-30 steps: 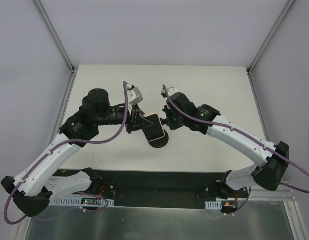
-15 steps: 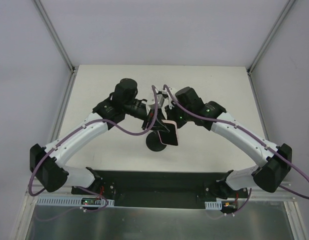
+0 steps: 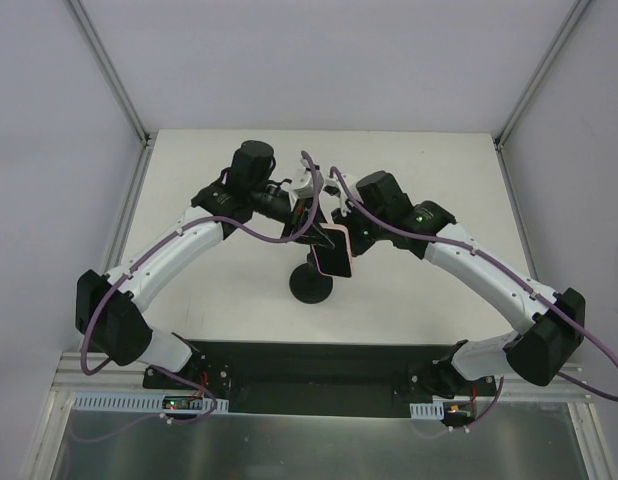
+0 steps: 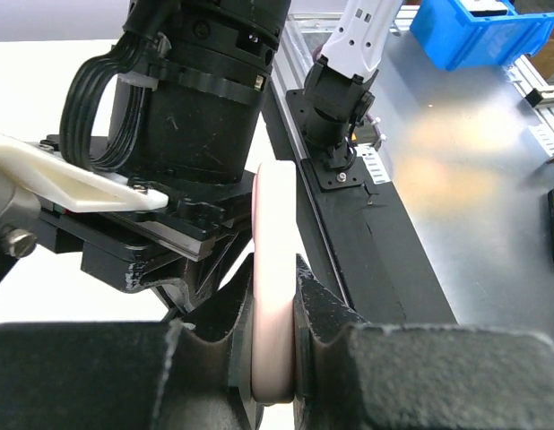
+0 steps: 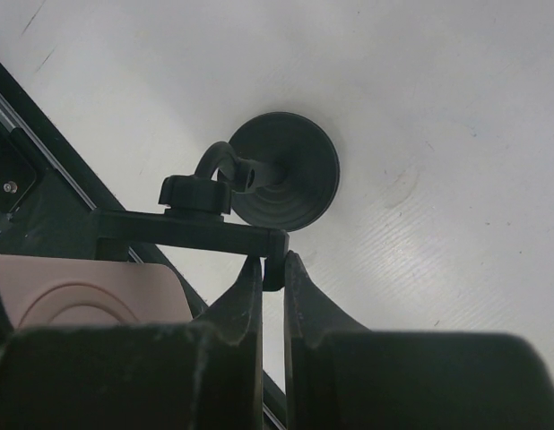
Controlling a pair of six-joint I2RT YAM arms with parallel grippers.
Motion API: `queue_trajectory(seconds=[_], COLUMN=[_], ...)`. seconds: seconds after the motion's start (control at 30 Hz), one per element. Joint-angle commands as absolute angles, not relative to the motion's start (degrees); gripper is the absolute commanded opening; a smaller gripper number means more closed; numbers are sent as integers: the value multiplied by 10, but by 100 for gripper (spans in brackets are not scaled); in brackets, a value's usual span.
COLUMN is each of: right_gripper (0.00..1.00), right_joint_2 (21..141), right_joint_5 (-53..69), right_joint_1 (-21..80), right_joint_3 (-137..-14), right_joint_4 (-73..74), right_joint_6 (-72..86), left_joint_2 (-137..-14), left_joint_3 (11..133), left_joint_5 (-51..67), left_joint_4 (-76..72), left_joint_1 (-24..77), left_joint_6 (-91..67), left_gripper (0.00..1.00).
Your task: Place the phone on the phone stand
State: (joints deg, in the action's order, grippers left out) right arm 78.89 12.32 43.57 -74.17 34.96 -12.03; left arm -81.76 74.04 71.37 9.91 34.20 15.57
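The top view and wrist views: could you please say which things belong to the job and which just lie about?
Job: phone, phone stand, left gripper gripping the phone, right gripper pinching the stand.
Lying about: blue bin.

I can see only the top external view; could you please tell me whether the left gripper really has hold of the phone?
Observer: Yes. In the left wrist view the left gripper is shut on the phone, with its pink edge pinched between both fingers.
Operator: Thank you. What is the right gripper doing?
Observer: In the right wrist view the right gripper pinches the phone stand by one end of its holder bar.
Operator: Is the phone seated in the holder?
Observer: The right wrist view shows the phone's pink back right beside that bar. I cannot tell whether it is seated.
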Motion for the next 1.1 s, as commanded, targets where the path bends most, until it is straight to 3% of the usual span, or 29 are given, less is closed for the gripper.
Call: queue_trajectory(seconds=[0.0, 0.37, 0.7, 0.83, 0.93, 0.97, 1.07], right_gripper=[1, 1, 1, 1, 1, 1, 1], right_joint_2=[773, 780, 780, 768, 764, 763, 759], right_joint_5=[166, 179, 178, 125, 89, 80, -51], right_joint_1=[438, 432, 427, 427, 428, 430, 463], right_joint_3=[-749, -751, -752, -747, -734, -731, -722], right_joint_4=[329, 329, 329, 324, 311, 307, 305], right_joint_6=[-126, -130, -131, -99, -55, -41, 38], left_joint_2=[-833, -875, -867, -832, -783, -772, -734], left_joint_3=[783, 796, 804, 794, 753, 742, 717], left_joint_5=[751, 760, 688, 566, 385, 263, 40], left_joint_4=[83, 108, 170, 194, 200, 199, 227], left_joint_1=[330, 328, 321, 320, 321, 321, 336], left_joint_6=[189, 200, 238, 204, 141, 123, 44], left_gripper=[0, 0, 0, 0, 0, 0, 0])
